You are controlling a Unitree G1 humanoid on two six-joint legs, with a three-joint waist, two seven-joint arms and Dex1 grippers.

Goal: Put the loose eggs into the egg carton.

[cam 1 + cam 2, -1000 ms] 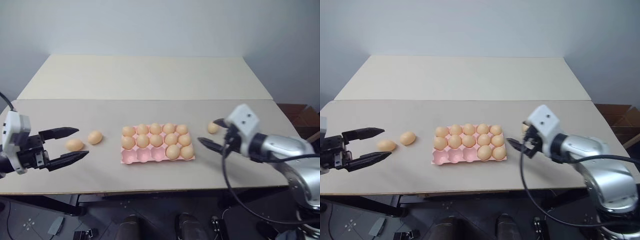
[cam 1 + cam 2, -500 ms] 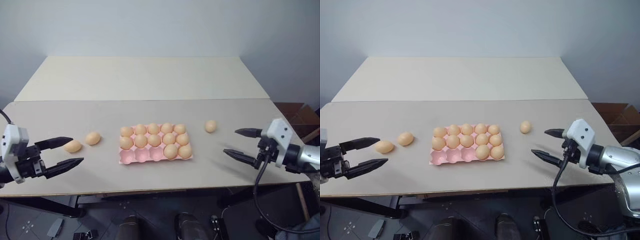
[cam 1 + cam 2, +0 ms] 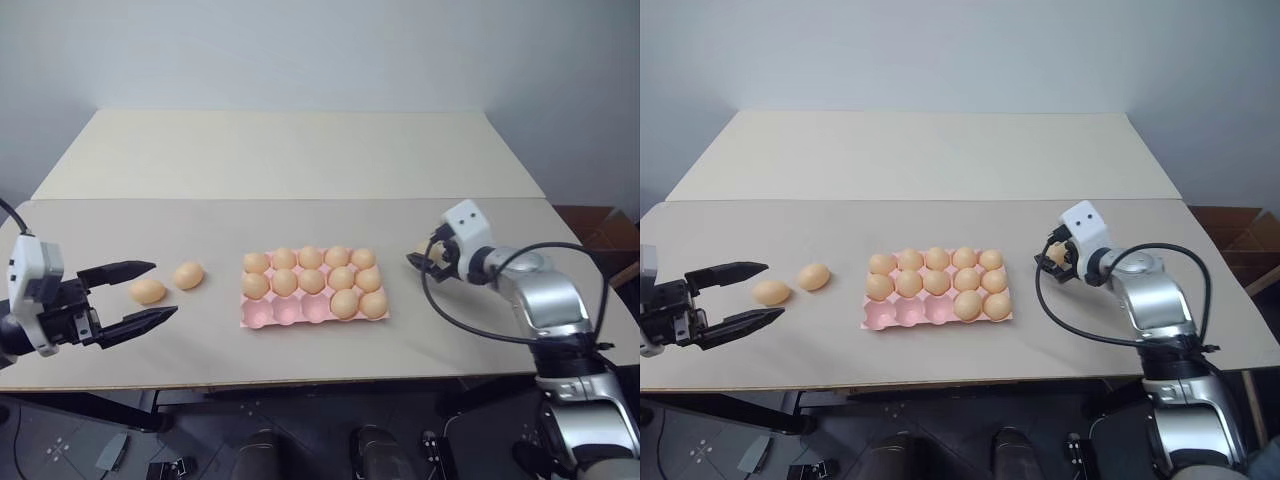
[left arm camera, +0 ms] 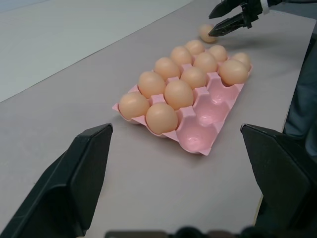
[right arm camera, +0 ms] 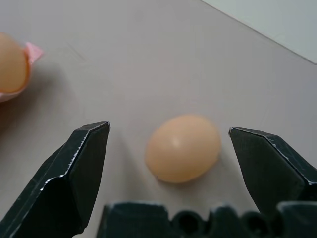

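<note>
Right of the egg carton (image 3: 313, 291), the right pincer (image 5: 168, 148) has advanced, spread apart, around a loose egg (image 5: 183, 148).

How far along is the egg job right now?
Twelve cups of the carton are filled; three near-row cups are empty. The open right tool brackets one loose egg, not gripped yet. Two more eggs wait by the open left tool.

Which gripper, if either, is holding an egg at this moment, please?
Neither. The right gripper stands open around a loose egg without touching it; the left gripper is open and empty.
</note>
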